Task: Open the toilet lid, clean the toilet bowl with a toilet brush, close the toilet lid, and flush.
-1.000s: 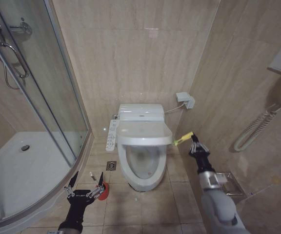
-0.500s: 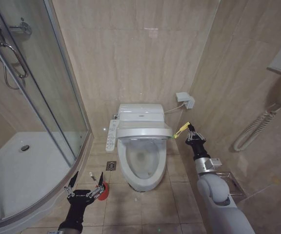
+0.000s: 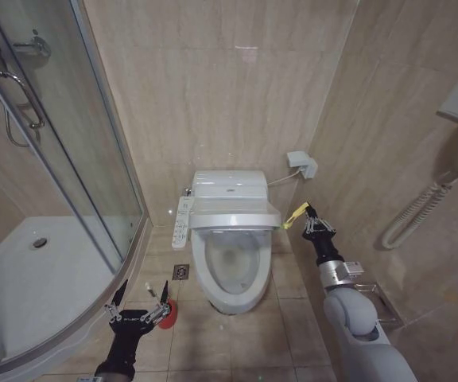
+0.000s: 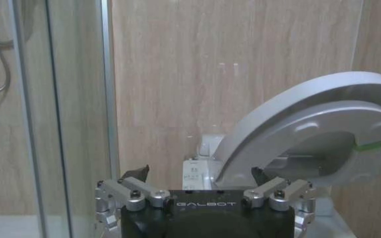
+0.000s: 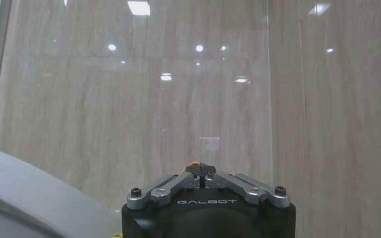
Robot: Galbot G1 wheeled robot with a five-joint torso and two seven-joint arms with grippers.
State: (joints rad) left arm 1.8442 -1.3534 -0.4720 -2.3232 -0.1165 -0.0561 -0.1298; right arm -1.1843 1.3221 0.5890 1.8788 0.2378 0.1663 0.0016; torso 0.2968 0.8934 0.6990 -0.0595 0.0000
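- The right gripper [image 3: 304,216] is seen beside the right edge of the toilet lid [image 3: 235,217], its fingers pinched together on a yellow-green strip [image 3: 296,213] that leads from the lid's edge.
- In the right wrist view, the fingertips of that gripper [image 5: 202,170] are pressed closed, with a speck of yellow caught between them.
- The lid is held partly raised, tilted steeply up above the toilet bowl [image 3: 230,270], whose basin is exposed below it.
- In the left wrist view, the lid [image 4: 289,111] is shown tilted up, with the ring seat [image 4: 336,144] just under it.
- The left gripper [image 3: 141,306] is held well above the floor, fingers spread wide, just beside a red cup holder [image 3: 168,315].
- A white button panel [image 3: 182,220] is mounted at the bowl's left side.
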